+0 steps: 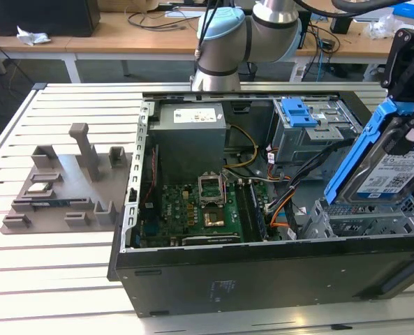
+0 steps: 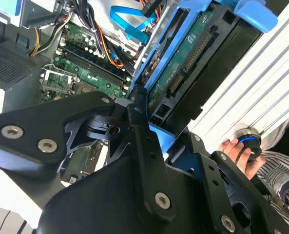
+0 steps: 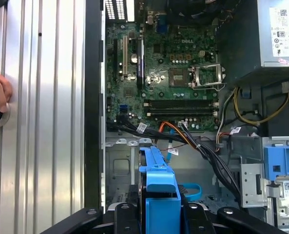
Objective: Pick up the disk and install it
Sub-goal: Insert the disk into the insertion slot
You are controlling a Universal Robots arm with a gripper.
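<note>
The gripper [image 2: 166,129] was pinching the disk [image 1: 382,171], its black fingers [image 2: 140,117] pressed against the disk's blue bracket [image 3: 159,185]. In the exterior view the disk hung tilted, label side showing, over the end of the open computer case [image 1: 262,272] at the exterior view's right. Its lower edge was close above a grey metal bay [image 1: 364,218]; whether they touched I cannot tell. The second wrist view showed the disk's green circuit board [image 2: 183,58]. Inside the case lay the motherboard [image 3: 168,83] and a grey power supply [image 1: 191,136]. A blue latch [image 1: 297,112] sat on top of the drive cage. The case stood on a slatted metal surface [image 1: 53,279], beside a grey plastic fixture [image 1: 67,188]. A person's hand [image 2: 234,148] rested on a round knob [image 2: 246,139] on the surface.
</note>
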